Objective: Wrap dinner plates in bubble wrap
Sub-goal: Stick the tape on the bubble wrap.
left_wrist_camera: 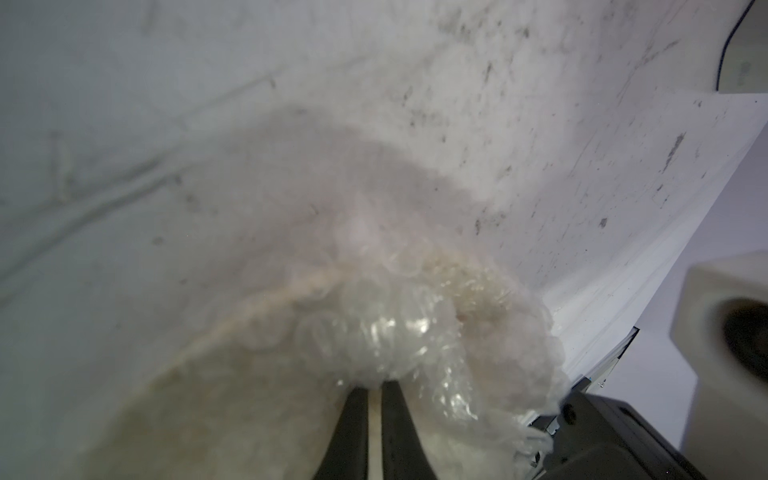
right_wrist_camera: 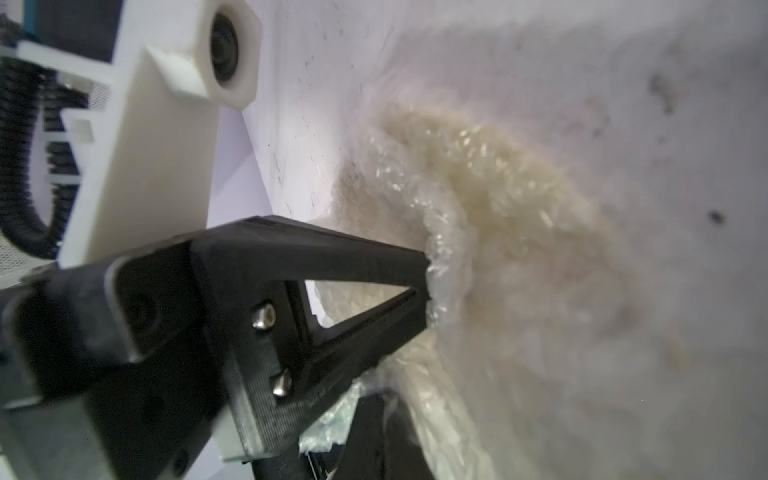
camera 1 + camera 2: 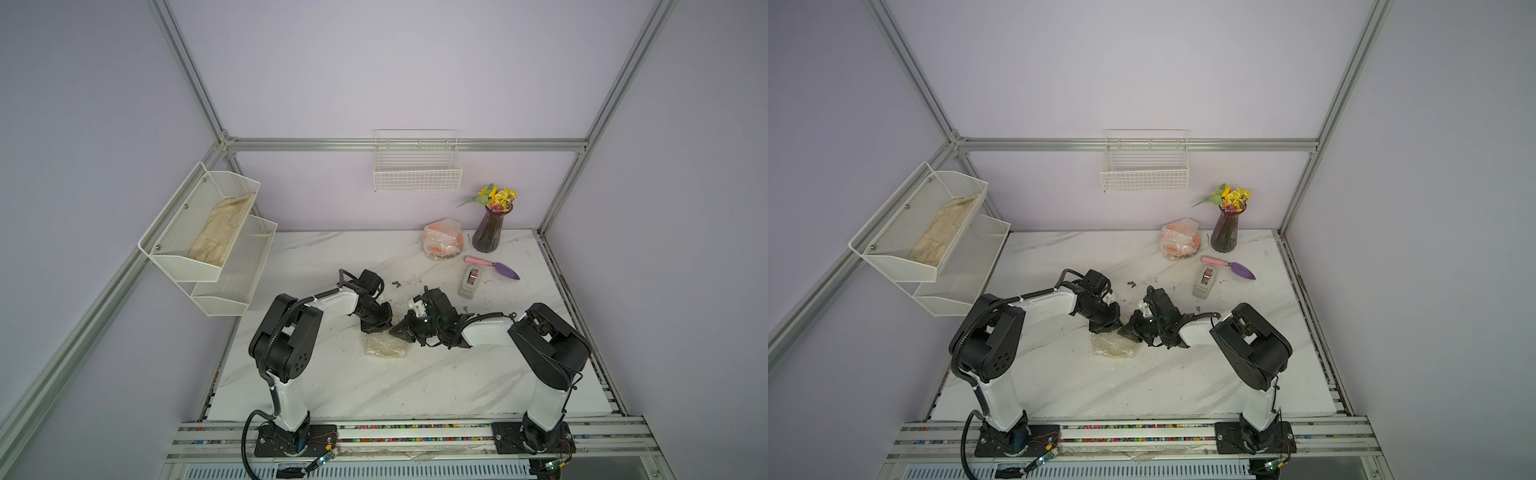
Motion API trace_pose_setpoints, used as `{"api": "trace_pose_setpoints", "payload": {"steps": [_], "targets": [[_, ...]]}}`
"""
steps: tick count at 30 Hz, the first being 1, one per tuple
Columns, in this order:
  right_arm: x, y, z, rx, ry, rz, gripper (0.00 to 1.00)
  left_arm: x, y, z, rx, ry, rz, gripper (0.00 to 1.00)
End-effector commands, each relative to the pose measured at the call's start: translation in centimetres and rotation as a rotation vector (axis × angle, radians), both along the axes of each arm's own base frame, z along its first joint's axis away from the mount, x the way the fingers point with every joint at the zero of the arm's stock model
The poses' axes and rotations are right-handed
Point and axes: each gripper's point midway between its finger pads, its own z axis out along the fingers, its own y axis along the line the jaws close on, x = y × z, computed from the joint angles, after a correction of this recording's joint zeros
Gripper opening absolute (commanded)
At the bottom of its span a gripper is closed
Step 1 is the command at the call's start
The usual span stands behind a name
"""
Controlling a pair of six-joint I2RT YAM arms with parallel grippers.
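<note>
Both arms [image 3: 332,301] angle inward, low — jaws pinching the bubble wrap [image 3: 384,347].

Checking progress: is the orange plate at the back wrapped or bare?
Wrapped: the orange plate shows only through crinkly bubble wrap bundled around it, near the vase.
</note>
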Motion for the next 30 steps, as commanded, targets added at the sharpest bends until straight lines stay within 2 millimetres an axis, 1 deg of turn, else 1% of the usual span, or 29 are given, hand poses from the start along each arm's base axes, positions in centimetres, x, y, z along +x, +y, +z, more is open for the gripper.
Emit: {"api": "trace_pose_setpoints", "payload": {"steps": [1,5,7,9,12,14,17,20,23,25,27,28,30], "targets": [[2.4,0.1,1.4,0.068,-0.039,-0.007,0.00,-2.2,1.5,-3.0,0.086,0.091,0.015,0.10],[3.5,-0.7,0.6,0.073,-0.036,-0.009,0.00,-2.1,1.5,-3.3,0.096,0.102,0.016,0.10],[4.5,-1.0,0.8,0.100,-0.047,-0.026,0.00,-2.2,1.6,-3.6,0.104,0.113,0.014,0.10],[5.0,-1.1,0.5,0.094,-0.055,-0.030,0.00,-2.1,1.6,-3.7,0.109,0.115,0.014,0.10],[5.2,-1.4,-1.1,0.072,-0.042,-0.028,0.00,-2.1,1.7,-3.8,0.116,0.125,0.012,0.09],[5.4,-1.9,-1.7,0.052,-0.049,-0.035,0.00,-2.2,1.8,-3.9,0.128,0.130,0.010,0.09],[4.8,-3.2,-3.5,-0.070,-0.068,-0.002,0.00,-1.9,2.1,-3.3,0.142,0.117,0.010,0.08],[4.4,-3.4,-3.9,-0.091,-0.076,0.017,0.00,-1.0,2.7,-1.0,0.162,0.073,0.015,0.09],[4.1,-3.5,-4.4,-0.100,-0.066,0.026,0.00,0.2,2.4,2.6,0.140,-0.004,0.009,0.13],[3.9,-3.5,-4.6,-0.094,-0.058,0.028,0.00,0.9,1.7,5.4,0.101,-0.051,0.002,0.15],[3.8,-3.5,-4.7,-0.093,-0.055,0.031,0.00,1.3,0.8,7.5,0.051,-0.087,-0.008,0.18],[3.8,-3.5,-4.8,-0.092,-0.051,0.032,0.00,1.4,0.2,8.3,0.019,-0.091,-0.016,0.19],[3.8,-3.4,-4.7,-0.088,-0.050,0.032,0.00,1.4,-1.0,9.1,-0.032,-0.079,-0.034,0.21]]}}
